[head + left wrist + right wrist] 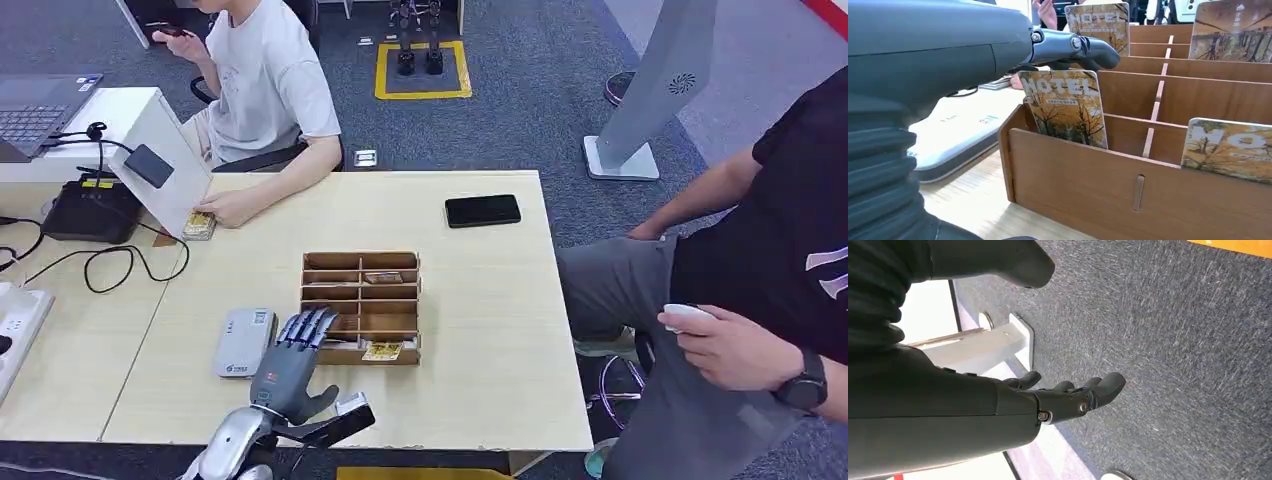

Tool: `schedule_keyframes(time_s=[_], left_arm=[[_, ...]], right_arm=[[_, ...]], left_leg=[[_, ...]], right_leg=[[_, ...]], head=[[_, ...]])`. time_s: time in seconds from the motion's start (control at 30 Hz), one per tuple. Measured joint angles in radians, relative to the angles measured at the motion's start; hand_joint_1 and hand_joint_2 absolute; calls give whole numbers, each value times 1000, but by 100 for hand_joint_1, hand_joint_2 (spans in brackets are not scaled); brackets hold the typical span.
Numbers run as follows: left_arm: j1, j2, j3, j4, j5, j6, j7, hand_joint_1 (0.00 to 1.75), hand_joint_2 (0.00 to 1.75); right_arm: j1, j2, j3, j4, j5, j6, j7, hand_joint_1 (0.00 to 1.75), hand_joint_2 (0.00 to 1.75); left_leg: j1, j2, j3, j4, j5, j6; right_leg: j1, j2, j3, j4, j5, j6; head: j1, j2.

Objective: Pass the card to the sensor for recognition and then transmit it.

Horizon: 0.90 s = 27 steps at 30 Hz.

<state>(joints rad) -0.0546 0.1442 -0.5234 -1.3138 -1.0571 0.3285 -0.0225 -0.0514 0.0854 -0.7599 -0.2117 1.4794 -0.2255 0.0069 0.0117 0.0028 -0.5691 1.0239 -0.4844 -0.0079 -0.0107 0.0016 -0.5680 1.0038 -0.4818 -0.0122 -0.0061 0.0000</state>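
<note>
On the table's (pixel 480 330) far left, a laptop (pixel 35 108), a black box (pixel 92 210) with looping cables, and a slanted white stand (pixel 165 160) bearing a small dark pad (pixel 149 165). Just beside the stand's foot, a seated person's hand (pixel 232 207) resting next to a card on the tabletop. Nearer the front edge, a grey sensor (pixel 243 341) lying flat, just left of the wooden rack (pixel 362 305). Left hand (pixel 295 358) raised over the rack's near left corner, fingers (pixel 310 325) stretched out straight and close together, holding nothing. From the left wrist, those fingers (pixel 1083 47) hovering just above a card (pixel 1067 107) printed MOTEL, standing upright and slightly tilted in the rack's front left slot; touching or a hair apart, cannot tell. More cards (pixel 1228 155) upright in neighbouring slots. Further right on the table, a black phone (pixel 483 211) lying flat near the far edge. At the right edge, a second seated person in a black shirt, hand (pixel 725 345) closed around a small white object. Right hand (pixel 1068 395) hanging over grey carpet, fingers loosely extended and slightly apart, empty.
</note>
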Motion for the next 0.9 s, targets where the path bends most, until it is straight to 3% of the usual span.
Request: schedule_keyframes(time_s=[0.9], left_arm=[[6,8,1,-71,6,2,-7,0,175]], right_arm=[[1,0,-3,0,6,-2,-7,0,175]], left_leg=[[0,0,0,0,0,0]], right_leg=[[0,0,0,0,0,0]], head=[[0,0]])
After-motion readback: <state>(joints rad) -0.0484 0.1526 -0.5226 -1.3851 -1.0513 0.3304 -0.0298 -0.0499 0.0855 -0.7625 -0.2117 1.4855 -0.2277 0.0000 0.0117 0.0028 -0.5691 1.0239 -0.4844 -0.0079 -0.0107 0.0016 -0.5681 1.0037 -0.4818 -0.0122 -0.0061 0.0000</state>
